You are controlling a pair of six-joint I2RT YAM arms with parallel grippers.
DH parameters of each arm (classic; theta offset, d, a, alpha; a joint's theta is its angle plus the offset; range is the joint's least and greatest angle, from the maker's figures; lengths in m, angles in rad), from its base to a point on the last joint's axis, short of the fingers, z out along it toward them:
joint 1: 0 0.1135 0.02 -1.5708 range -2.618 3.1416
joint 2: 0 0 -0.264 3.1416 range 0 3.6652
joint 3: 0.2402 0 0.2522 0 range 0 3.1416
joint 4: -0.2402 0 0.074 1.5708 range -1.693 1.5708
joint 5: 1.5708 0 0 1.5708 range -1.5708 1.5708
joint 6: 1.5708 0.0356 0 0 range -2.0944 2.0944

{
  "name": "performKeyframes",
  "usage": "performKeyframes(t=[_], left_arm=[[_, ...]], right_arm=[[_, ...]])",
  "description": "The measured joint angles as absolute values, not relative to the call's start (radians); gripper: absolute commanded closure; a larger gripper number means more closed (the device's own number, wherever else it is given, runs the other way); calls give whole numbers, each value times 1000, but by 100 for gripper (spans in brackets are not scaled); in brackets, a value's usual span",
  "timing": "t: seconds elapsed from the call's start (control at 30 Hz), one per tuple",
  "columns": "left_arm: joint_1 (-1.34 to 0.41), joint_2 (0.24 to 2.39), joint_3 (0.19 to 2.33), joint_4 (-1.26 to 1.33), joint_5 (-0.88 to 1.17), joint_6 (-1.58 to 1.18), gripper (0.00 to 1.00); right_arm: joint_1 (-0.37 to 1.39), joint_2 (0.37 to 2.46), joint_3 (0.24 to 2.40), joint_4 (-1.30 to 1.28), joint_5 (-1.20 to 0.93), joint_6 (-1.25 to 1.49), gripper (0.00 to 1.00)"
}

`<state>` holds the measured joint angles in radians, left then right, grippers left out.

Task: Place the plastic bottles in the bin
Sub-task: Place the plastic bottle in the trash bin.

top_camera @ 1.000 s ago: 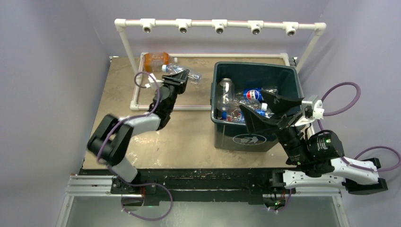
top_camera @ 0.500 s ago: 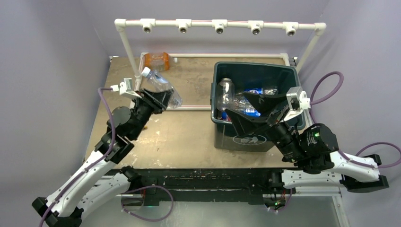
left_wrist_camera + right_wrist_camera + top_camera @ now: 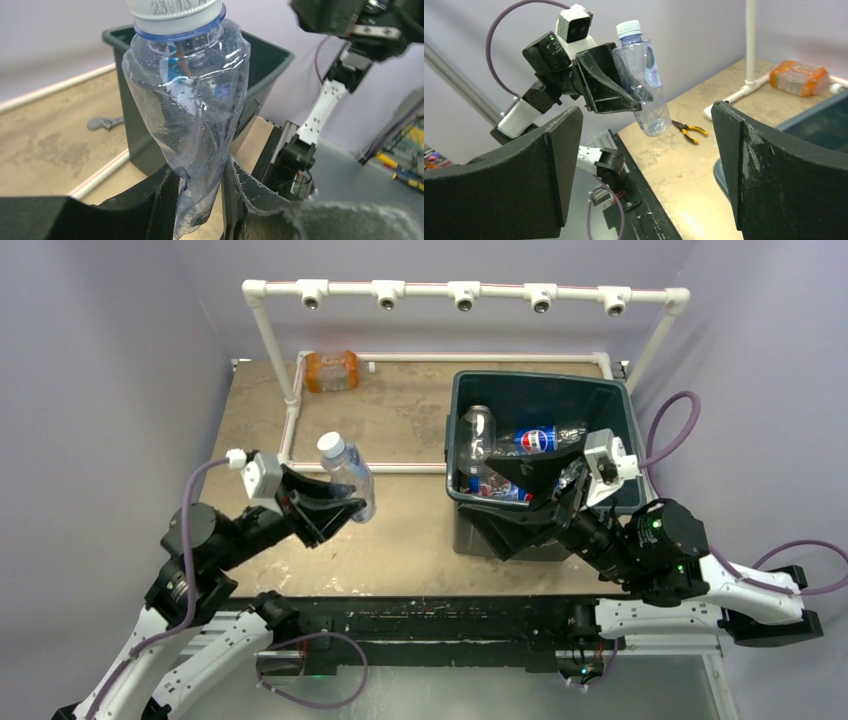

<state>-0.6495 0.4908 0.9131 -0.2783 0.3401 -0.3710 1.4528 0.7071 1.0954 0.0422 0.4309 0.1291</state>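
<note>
My left gripper (image 3: 335, 508) is shut on a crumpled clear bottle (image 3: 348, 475) with a white cap. It holds the bottle upright in the air, left of the bin; the bottle fills the left wrist view (image 3: 187, 100) and shows in the right wrist view (image 3: 644, 85). The dark green bin (image 3: 610, 400) stands at the right and holds several bottles (image 3: 535, 440). An orange bottle (image 3: 331, 370) lies at the table's back left. My right gripper (image 3: 520, 500) is open and empty, at the bin's front left corner, facing the left arm.
A white pipe frame (image 3: 465, 292) runs along the back, and a pipe rail (image 3: 400, 468) lies on the table. Yellow-handled pliers (image 3: 689, 131) lie on the table left of the held bottle. A small grey tool (image 3: 102, 122) lies near the bin's wall (image 3: 135, 125).
My left arm lifted the clear bottle from the back of the table and drew it toward the near edge, now upright. My right gripper swung left in front of the bin.
</note>
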Motion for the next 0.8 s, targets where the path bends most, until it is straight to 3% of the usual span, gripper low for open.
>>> performKeyframes(t=[0.33,0.8], left_arm=[[-649,410,779,-233,566,-152,100],[-649,456,759,-200,723,-142,100]], right_arm=[[1453,830,1094,65,335,70,1],[1453,1029,1203,32,297,43,5]])
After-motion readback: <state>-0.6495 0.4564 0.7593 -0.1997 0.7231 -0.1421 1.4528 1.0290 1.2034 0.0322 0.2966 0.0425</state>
